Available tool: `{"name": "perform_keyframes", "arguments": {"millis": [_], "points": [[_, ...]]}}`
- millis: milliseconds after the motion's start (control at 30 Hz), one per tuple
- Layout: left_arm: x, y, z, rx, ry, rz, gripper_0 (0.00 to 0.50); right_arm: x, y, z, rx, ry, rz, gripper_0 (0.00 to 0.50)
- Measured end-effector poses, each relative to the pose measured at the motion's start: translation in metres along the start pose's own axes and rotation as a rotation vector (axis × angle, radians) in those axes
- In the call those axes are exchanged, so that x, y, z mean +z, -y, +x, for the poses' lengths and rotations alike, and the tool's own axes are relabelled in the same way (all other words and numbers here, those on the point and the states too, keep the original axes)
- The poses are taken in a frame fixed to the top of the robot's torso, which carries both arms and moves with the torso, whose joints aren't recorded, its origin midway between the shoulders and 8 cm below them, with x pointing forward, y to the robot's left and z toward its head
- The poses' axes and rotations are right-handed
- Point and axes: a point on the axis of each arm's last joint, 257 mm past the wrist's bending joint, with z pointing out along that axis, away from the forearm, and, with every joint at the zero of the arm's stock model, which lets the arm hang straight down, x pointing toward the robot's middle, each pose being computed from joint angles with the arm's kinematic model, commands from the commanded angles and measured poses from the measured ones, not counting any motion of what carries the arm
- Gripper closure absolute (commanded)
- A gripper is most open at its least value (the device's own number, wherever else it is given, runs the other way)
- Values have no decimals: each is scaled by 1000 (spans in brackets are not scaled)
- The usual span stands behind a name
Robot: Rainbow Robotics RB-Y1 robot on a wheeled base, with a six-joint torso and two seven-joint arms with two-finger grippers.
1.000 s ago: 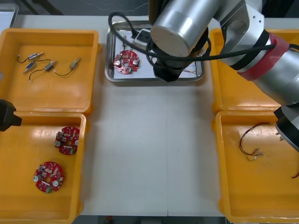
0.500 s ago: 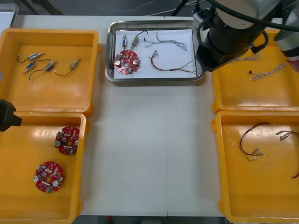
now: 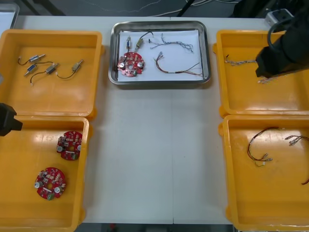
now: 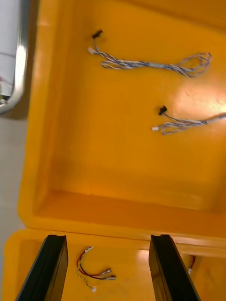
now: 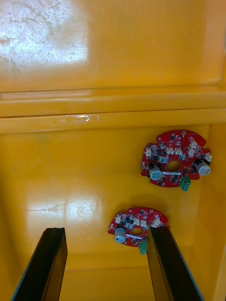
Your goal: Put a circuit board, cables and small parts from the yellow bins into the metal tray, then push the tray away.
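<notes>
Right wrist view: your right end effector (image 4: 107, 240) hangs open over a yellow bin (image 4: 117, 207), the seemingly full metal tray (image 3: 159, 81) to its left; push its near rim squarely. Left end effector (image 5: 106, 229) waits open.

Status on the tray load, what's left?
Loaded: metal tray holds a circuit board, cables and small metal parts. In hand: nothing; right tool hangs open over the far right bin, left tool open over the near left bin. Left: push the tray away.

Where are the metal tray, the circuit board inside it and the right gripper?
metal tray (image 3: 112, 53), front view, left rim.
circuit board (image 3: 131, 64), front view, its middle.
right gripper (image 4: 108, 242), right wrist view, between its fingertips.
</notes>
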Motion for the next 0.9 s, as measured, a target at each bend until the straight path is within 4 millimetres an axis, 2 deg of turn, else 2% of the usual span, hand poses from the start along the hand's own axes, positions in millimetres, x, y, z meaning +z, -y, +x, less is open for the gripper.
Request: {"name": "perform_keyframes", "arguments": {"millis": [267, 400, 533, 900], "points": [[0, 0, 0, 0, 0, 0, 0, 7, 52, 49, 196, -31, -39, 0], [0, 0, 0, 0, 0, 0, 0, 10, 70, 69, 258, -47, -35, 0], [0, 0, 0, 0, 0, 0, 0, 15, 76, 84, 278, -67, -28, 0], [0, 0, 0, 0, 0, 0, 0, 23, 71, 109, 269, -105, -31, 0]]}}
